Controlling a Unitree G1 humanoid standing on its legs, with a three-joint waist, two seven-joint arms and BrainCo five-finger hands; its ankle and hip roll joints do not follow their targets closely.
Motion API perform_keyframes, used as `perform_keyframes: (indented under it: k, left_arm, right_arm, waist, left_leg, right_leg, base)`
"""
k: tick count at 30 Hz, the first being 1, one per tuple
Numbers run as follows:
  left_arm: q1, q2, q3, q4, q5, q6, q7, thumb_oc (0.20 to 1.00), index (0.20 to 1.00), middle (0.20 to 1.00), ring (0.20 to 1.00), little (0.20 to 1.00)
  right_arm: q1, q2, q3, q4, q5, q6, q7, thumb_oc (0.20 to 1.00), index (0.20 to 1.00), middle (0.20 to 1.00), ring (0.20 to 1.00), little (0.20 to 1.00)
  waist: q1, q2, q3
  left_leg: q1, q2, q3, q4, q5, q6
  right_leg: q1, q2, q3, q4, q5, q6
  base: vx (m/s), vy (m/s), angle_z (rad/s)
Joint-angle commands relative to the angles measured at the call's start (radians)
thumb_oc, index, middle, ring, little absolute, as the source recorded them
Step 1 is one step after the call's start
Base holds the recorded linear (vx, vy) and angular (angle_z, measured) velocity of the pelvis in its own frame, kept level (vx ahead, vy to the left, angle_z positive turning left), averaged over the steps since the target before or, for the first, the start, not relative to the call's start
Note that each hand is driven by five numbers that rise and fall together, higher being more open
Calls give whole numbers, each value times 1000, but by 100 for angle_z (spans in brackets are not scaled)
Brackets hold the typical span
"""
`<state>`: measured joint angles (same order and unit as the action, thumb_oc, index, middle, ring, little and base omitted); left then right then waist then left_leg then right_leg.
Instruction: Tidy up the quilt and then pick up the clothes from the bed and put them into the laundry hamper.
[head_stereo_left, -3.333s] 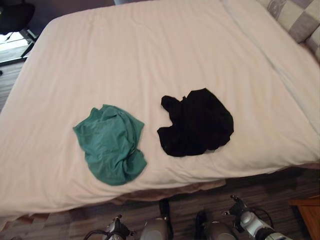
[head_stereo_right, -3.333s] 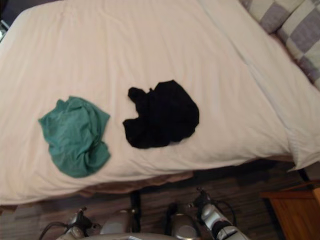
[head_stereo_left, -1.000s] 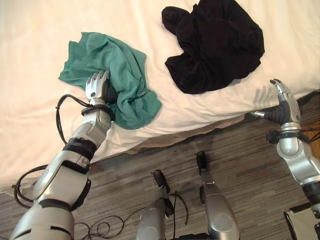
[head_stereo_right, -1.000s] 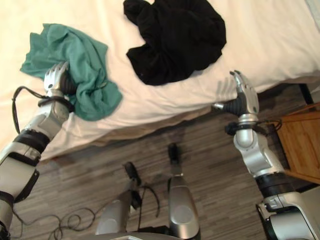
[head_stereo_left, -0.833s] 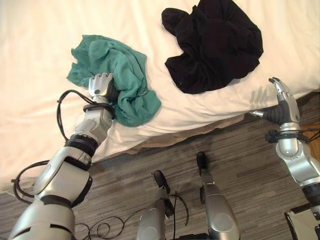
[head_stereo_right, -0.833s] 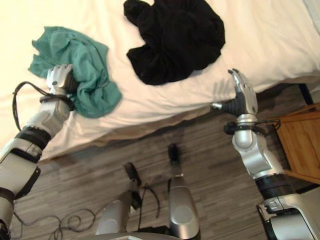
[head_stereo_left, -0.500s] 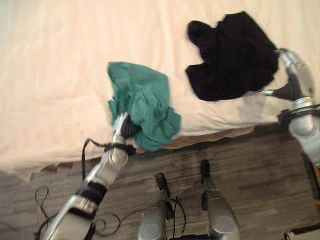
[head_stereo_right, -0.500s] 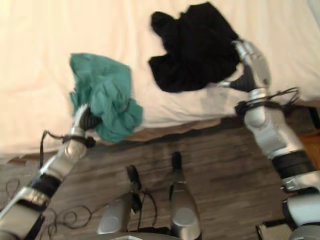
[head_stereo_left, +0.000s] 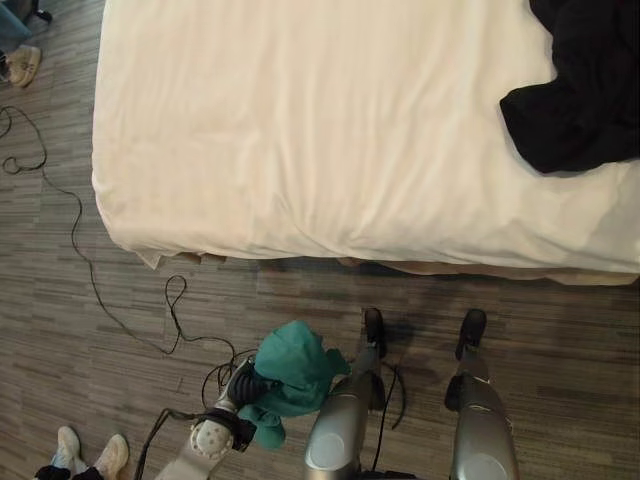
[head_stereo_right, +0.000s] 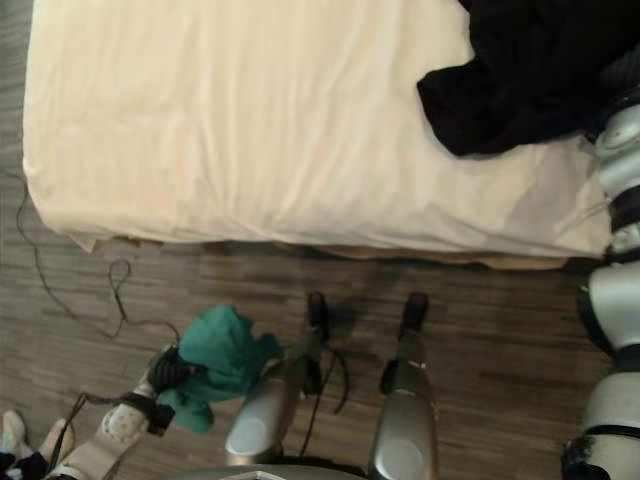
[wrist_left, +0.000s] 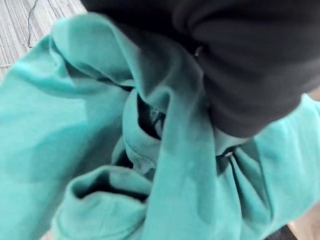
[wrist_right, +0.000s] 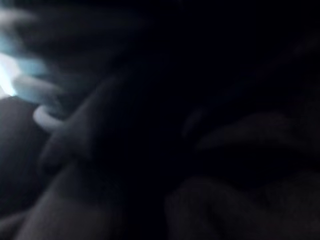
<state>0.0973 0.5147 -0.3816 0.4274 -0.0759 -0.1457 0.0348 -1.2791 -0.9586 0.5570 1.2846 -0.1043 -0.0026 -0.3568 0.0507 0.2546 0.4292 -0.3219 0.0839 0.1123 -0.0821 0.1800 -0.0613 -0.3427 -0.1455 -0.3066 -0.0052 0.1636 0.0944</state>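
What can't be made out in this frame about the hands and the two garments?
- Right hand: the right wrist view is dark; whether its fingers grip the black garment cannot be told.
- Black garment: cut off by the top and right edges in the left eye view.
- Left hand: its fingers are buried in the bunched green garment, held above the floor.

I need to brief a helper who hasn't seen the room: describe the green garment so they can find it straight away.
Start from the bed with the cream quilt and look down past its near edge to the wooden floor. There, off the bed, the left hand holds a bunched green garment. The black garment, by contrast, lies on the quilt.
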Motion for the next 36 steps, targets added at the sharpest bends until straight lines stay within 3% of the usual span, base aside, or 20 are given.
perform_keyframes:
  k: [1, 6, 10, 11, 13, 14, 16, 17, 20, 24, 27, 28, 29, 30, 32, 33, 36]
  left_arm:
    - [-57, 49, -26, -72, 1, -33, 8, 200, 200, 200, 200, 200]
    - [-67, 44, -15, -60, 14, -28, 0, 200, 200, 200, 200, 200]
    - [-60, 26, 29, -28, 45, -12, -9, 200, 200, 200, 200, 200]
    - [-44, 26, 73, -14, 68, -1, -18, 200, 200, 200, 200, 200]
    - [-26, 29, 117, -1, 83, 4, -28, 200, 200, 200, 200, 200]
    - [8, 18, 176, 19, 103, 18, -43, 200, 200, 200, 200, 200]
    - [29, 0, 210, 30, 106, 24, -49, 200, 200, 200, 200, 200]
    - [30, 1, 210, 30, 106, 24, -50, 200, 200, 200, 200, 200]
    - [59, -49, 266, 82, 109, 42, -42, 200, 200, 200, 200, 200]
    - [63, -86, 282, 137, 117, 49, -23, 200, 200, 200, 200, 200]
    - [-1, -172, 266, 291, 29, 49, 30, 200, 200, 200, 200, 200]
    - [-2, -172, 267, 291, 29, 49, 30, 200, 200, 200, 200, 200]
    - [-22, -197, 256, 307, -10, 39, 69, 200, 200, 200, 200, 200]
    - [-23, -197, 256, 308, -10, 39, 69, 200, 200, 200, 200, 200]
    - [-57, -211, 242, 335, -37, 29, 96, 200, 200, 200, 200, 200]
    - [-97, -221, 214, 343, -50, 27, 111, 200, 200, 200, 200, 200]
    - [-97, -214, 241, 341, -62, 37, 121, 200, 200, 200, 200, 200]
  right_arm:
    - [75, -20, 48, -82, 30, 1, 71, 200, 200, 200, 200, 200]
    - [337, 6, -103, -209, 71, -16, 77, 200, 200, 200, 200, 200]
    - [701, 79, -334, -563, 162, -65, 63, 200, 200, 200, 200, 200]
    - [883, 115, -447, -731, 190, -100, 77, 200, 200, 200, 200, 200]
    - [1050, 182, -552, -856, 246, -138, 107, 200, 200, 200, 200, 200]
    - [1211, 312, -630, -961, 321, -172, 157, 200, 200, 200, 200, 200]
    - [1290, 395, -657, -1005, 370, -180, 193, 200, 200, 200, 200, 200]
    - [1291, 396, -658, -1007, 370, -179, 193, 200, 200, 200, 200, 200]
    - [1430, 526, -656, -1010, 438, -164, 278, 200, 200, 200, 200, 200]
    - [1481, 601, -551, -875, 392, -119, 322, 200, 200, 200, 200, 200]
    - [1333, 672, -306, -615, 292, -69, 349, 200, 200, 200, 200, 200]
    - [1332, 672, -306, -615, 292, -70, 349, 200, 200, 200, 200, 200]
    - [1224, 678, -206, -578, 245, -64, 345, 200, 200, 200, 200, 200]
    - [1223, 678, -206, -577, 245, -65, 345, 200, 200, 200, 200, 200]
    - [1131, 666, -147, -551, 177, -71, 329, 200, 200, 200, 200, 200]
    - [1095, 636, -150, -546, 159, -78, 299, 200, 200, 200, 200, 200]
    - [1108, 619, -181, -513, 134, -71, 266, 200, 200, 200, 200, 200]
  waist:
    - [10, -69, 12]
    - [1, -107, -12]
    - [-33, -154, -56]
    - [-56, -177, -82]
    - [-74, -206, -118]
    - [-99, -241, -164]
    - [-117, -263, -194]
    - [-116, -264, -197]
    - [-143, -295, -250]
    - [-148, -304, -266]
    - [-84, -299, -246]
    - [-85, -300, -247]
    - [-29, -289, -223]
    - [-31, -289, -225]
    - [30, -277, -214]
    - [74, -266, -199]
    - [60, -283, -195]
  left_leg:
    - [36, 91, 44, -5, -19, -125]
    - [90, 97, 39, -5, -36, -120]
    - [146, 105, 48, -5, -65, -114]
    - [181, 109, 60, -5, -90, -108]
    - [210, 109, 76, -5, -108, -101]
    - [268, 109, 107, -5, -139, -92]
    - [304, 109, 133, -5, -157, -87]
    - [301, 108, 134, -5, -154, -86]
    - [355, 106, 167, -5, -174, -81]
    - [375, 101, 157, -5, -182, -78]
    - [388, 91, 96, -5, -178, -69]
    - [384, 91, 95, -5, -176, -69]
    - [356, 82, 47, -5, -154, -68]
    - [352, 81, 46, -5, -152, -67]
    - [291, 66, -18, -5, -125, -83]
    - [241, 71, 15, -5, -101, -88]
    - [264, 158, 337, 104, -128, -79]
  right_leg:
    - [2, -21, 34, 104, -178, 62]
    - [71, -15, 22, 78, -181, 64]
    - [141, -10, 20, 33, -173, 70]
    - [172, -8, 23, 15, -173, 75]
    - [199, -6, 32, -6, -163, 80]
    - [239, -2, 55, -25, -159, 88]
    - [260, 0, 75, -37, -154, 93]
    - [257, -1, 76, -39, -150, 92]
    - [287, 0, 102, -43, -146, 97]
    - [306, -8, 91, -26, -154, 97]
    - [349, -14, 53, -12, -176, 87]
    - [347, -14, 52, -13, -174, 87]
    - [353, -17, 22, -34, -174, 82]
    - [350, -18, 21, -34, -172, 82]
    - [357, -32, -48, -55, -166, 82]
    - [383, -68, -173, -61, -171, 86]
    - [437, -116, -326, -32, -177, 90]
  base:
    - [4, -28, 19]
    - [20, -18, 4]
    - [74, -3, 0]
    - [117, 29, -8]
    - [171, 73, -7]
    - [210, 122, -21]
    - [125, 105, -47]
    - [67, 96, -83]
    - [77, 120, -44]
    - [14, 60, -5]
    - [-25, 11, 23]
    - [-93, -44, 34]
    - [-90, -29, 46]
    - [-137, -51, 44]
    - [-190, -67, 61]
    - [-233, -58, 106]
    - [-177, 31, 274]
